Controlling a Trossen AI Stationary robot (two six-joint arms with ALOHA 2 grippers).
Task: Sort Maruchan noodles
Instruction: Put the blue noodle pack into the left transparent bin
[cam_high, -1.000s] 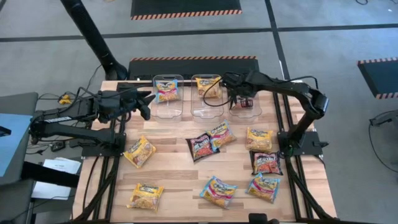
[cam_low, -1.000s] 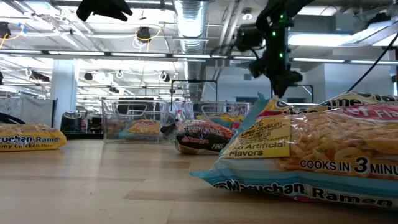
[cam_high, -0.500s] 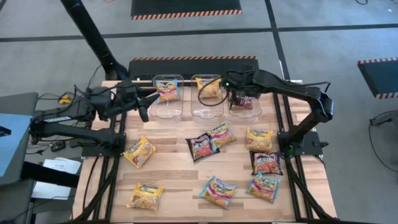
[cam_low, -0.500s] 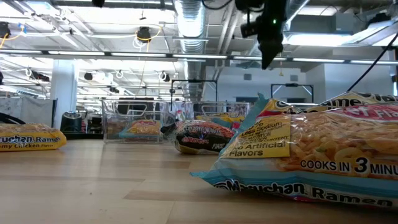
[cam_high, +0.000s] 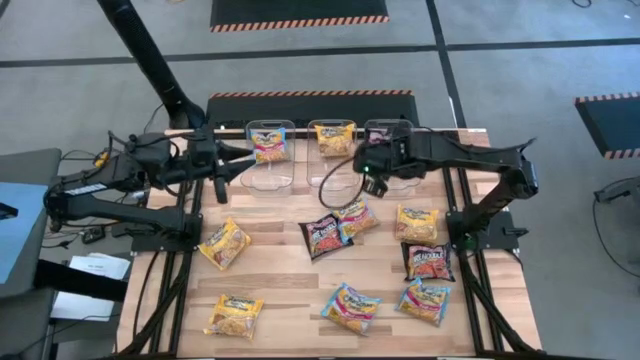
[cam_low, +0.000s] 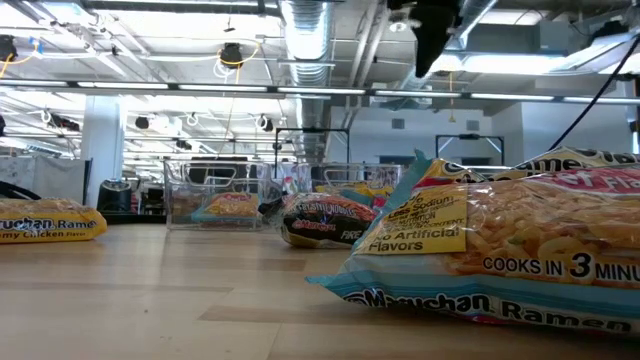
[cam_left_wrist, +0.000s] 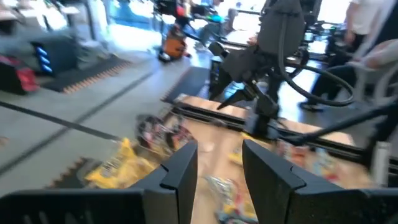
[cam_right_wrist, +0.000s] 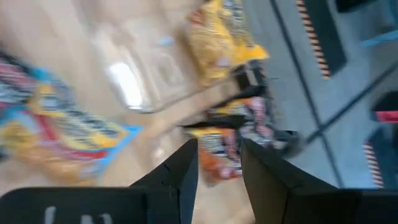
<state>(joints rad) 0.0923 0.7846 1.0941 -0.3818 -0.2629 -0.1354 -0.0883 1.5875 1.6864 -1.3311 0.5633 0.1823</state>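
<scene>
Maruchan noodle packets lie flat on the wooden table: yellow-orange ones (cam_high: 225, 243) (cam_high: 235, 315) (cam_high: 415, 222), dark ones (cam_high: 323, 235) (cam_high: 428, 260), blue-pink ones (cam_high: 357, 215) (cam_high: 350, 305) (cam_high: 425, 300). At the far edge stand three clear bins. The left bin holds a blue-pink packet (cam_high: 268, 146) and the middle bin a yellow one (cam_high: 335, 138). My right arm mostly hides the right bin (cam_high: 392, 132). My right gripper (cam_high: 372, 182) hangs open and empty, high above the table, on the near side of the right bin. My left gripper (cam_high: 232, 168) is open and empty, raised beside the left bin.
In the low view a big blue-pink packet (cam_low: 500, 250) fills the near right and a yellow one (cam_low: 45, 225) lies at the left. A cable loop (cam_high: 335, 180) hangs from my right arm over the middle bin's near side. Bare wood shows at the table's centre left (cam_high: 270, 280).
My right gripper has risen from over the right bin and swung toward the table's near-left, rolling as it went. It stays open and empty. My left gripper has risen and turned a little, and has gone out of the top of the low view.
</scene>
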